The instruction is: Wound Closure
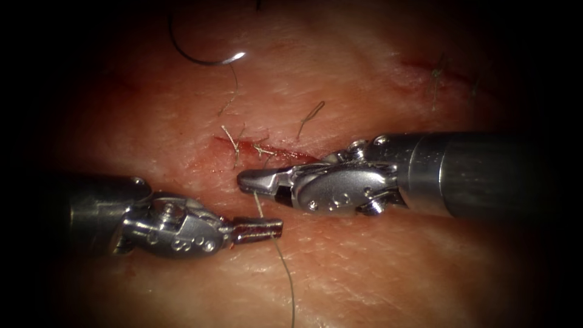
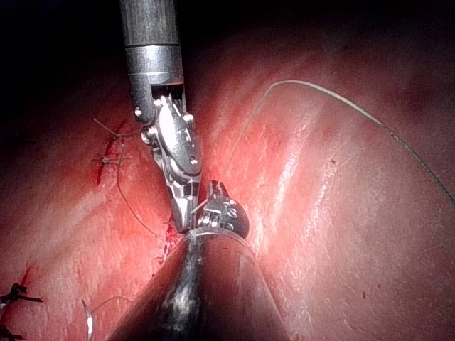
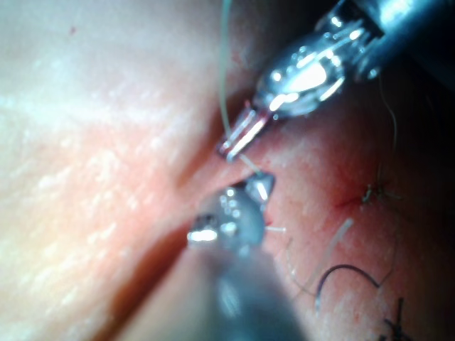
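The curved needle (image 1: 200, 61) lies free on the tissue (image 1: 364, 267) at the far upper left, not in it and held by neither tool. Its thread (image 1: 285, 267) ends above the cut (image 1: 273, 152), which carries two knotted stitches (image 1: 234, 146). My right tool (image 1: 243, 181) reaches in from the right just below the cut, jaws shut on another thread. My left tool (image 1: 280, 228) sits a little lower, jaws shut on the same strand, which trails toward the front edge. In the right wrist view the thread (image 3: 225, 71) runs through the left tool (image 3: 226, 150) and on to the right tool (image 3: 261, 186).
A second, stitched cut (image 1: 434, 70) lies at the upper right. A cut thread end (image 1: 311, 115) stands above the main cut. Red fluid (image 1: 255, 146) stains the wound edges. The two tool tips are very close together.
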### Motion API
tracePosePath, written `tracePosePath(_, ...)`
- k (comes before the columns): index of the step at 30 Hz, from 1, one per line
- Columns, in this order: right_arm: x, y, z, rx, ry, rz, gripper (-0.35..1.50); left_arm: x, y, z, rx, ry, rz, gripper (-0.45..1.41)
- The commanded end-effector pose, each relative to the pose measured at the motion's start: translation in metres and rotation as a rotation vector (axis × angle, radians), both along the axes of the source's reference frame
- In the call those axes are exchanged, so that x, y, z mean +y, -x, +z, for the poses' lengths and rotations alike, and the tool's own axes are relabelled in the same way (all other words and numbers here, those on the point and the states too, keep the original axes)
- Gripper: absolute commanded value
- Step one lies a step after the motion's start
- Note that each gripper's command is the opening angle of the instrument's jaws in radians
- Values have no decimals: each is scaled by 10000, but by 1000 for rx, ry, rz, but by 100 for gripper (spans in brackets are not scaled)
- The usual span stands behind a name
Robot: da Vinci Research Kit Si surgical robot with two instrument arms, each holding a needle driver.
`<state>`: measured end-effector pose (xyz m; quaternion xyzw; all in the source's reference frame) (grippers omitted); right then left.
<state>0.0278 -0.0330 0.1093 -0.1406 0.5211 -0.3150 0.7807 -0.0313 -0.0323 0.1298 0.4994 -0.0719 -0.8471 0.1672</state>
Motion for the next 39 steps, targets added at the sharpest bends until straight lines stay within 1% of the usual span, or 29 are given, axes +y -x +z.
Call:
tracePosePath(1,2,-4,4,17,6,12,-35,-3,5,5,-1,-2,1,-45)
tracePosePath(3,3,0,3,14,6,15,-35,-2,5,4,-1,-4,1,-42)
tracePosePath(4,4,1,2,10,8,19,-35,-1,5,3,-1,-4,0,7)
tracePosePath(5,5,2,4,6,9,21,-35,0,6,2,1,-43,-18,90)
tracePosePath(8,12,3,14,-4,8,19,-35,0,8,-1,14,-68,-51,108)
tracePosePath(9,15,3,19,-9,-5,20,-35,-1,9,-2,16,-67,-54,110)
tracePosePath(10,22,2,32,-21,-52,17,-35,-4,11,-5,19,-66,-57,111)
tracePosePath(13,29,1,50,-11,-123,27,-35,-9,13,-10,22,-66,-61,115)
tracePosePath(15,31,0,59,-7,-145,28,-35,-11,15,-12,25,-65,-65,115)
tracePosePath(18,32,-1,67,0,-180,27,-35,-15,15,-14,25,-65,-64,108)
tracePosePath(19,31,-1,68,3,-211,19,-35,-16,13,-12,23,-62,-65,105)
tracePosePath(22,30,-1,66,-8,-231,-3,-35,-19,12,-7,36,-62,-53,95)
tracePosePath(23,29,-1,64,-7,-252,-20,-35,-21,11,-4,45,-50,-39,81)
tracePosePath(28,30,-3,58,-4,-327,-40,-35,-27,15,10,69,-19,-8,74)
tracePosePath(31,34,-5,56,3,-376,-54,-35,-35,22,19,91,17,23,78)
tracePosePath(34,35,-8,56,5,-422,-63,-35,-40,28,26,106,26,32,88)
tracePosePath(39,37,-13,57,2,-434,-58,-35,-40,30,18,97,22,27,96)
